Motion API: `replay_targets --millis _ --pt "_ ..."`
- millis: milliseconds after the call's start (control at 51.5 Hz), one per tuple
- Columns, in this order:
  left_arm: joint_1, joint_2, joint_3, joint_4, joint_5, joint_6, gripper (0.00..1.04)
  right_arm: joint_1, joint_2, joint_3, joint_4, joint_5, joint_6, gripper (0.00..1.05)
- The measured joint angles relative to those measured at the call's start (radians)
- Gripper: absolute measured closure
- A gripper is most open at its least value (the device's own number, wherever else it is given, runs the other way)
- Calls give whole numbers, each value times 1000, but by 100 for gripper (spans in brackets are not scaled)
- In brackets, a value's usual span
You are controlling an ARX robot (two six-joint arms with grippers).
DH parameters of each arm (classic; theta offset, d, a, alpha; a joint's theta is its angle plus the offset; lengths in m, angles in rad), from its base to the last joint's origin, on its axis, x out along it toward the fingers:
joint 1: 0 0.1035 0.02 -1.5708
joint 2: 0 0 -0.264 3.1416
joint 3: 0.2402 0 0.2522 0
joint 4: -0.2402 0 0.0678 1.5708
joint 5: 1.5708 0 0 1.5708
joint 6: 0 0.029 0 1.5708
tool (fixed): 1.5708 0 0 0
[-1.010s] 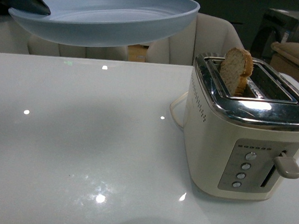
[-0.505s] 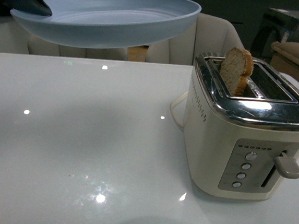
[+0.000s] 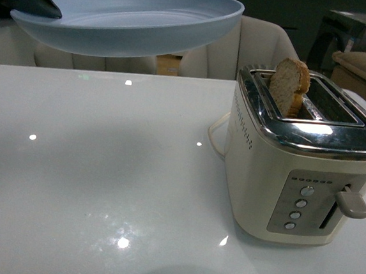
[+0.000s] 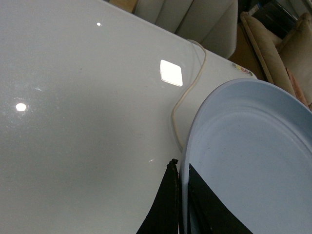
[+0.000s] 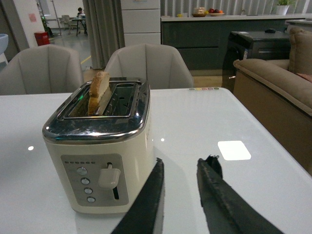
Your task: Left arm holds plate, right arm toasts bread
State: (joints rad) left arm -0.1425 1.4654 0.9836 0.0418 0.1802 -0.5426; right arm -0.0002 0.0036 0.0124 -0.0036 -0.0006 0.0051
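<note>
- Front view: bread stands high in the toaster slot; plate hangs well apart.
- Left gripper pinches the plate's rim; hold it level.
- Right gripper gapes empty; approach the bread squarely.

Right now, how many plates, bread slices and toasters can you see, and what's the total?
plate: 1
bread slice: 1
toaster: 1
Total: 3
</note>
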Motion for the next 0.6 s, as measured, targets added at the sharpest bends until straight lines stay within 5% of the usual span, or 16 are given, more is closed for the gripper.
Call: replay_targets --millis 447,602 --pt "0 0 0 0 0 0 102 0 0 0 0 0 0 5" --pt "0 0 0 0 0 0 102 0 0 0 0 0 0 7"
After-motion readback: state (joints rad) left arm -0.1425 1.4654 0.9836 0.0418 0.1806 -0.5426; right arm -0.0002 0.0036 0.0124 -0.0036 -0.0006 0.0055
